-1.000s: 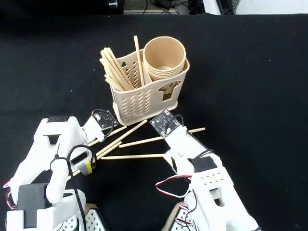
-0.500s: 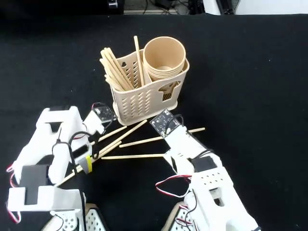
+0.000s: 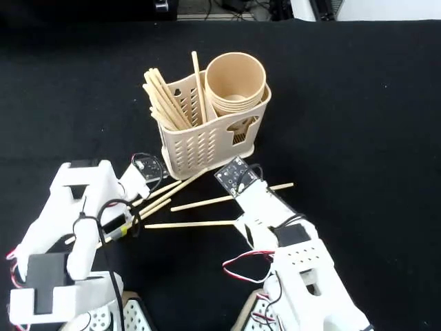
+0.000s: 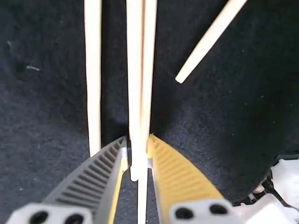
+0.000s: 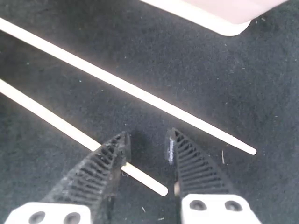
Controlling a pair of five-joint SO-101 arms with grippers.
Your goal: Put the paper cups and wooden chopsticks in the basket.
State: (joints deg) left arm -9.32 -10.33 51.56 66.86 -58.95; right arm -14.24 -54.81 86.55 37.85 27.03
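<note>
— What is the left gripper (image 4: 138, 144) doing?
— It is clamping a pair of chopsticks (image 4: 141, 70) near their ends, and they are pointing toward the foot of the basket (image 3: 207, 141).
— And the right gripper (image 5: 148, 140)?
— It is hovering low with its jaws apart, over two loose chopsticks (image 3: 227, 199) lying on the black table (image 3: 358, 124) in front of the basket.
— The paper cups (image 3: 236, 79)?
— They are sitting stacked in the basket, beside a bundle of upright chopsticks (image 3: 165, 96).

left hand (image 4: 138, 153) points downward, fingers pinched on two chopsticks (image 4: 140, 70); right hand (image 5: 147, 142) points downward, fingers slightly parted.
</note>
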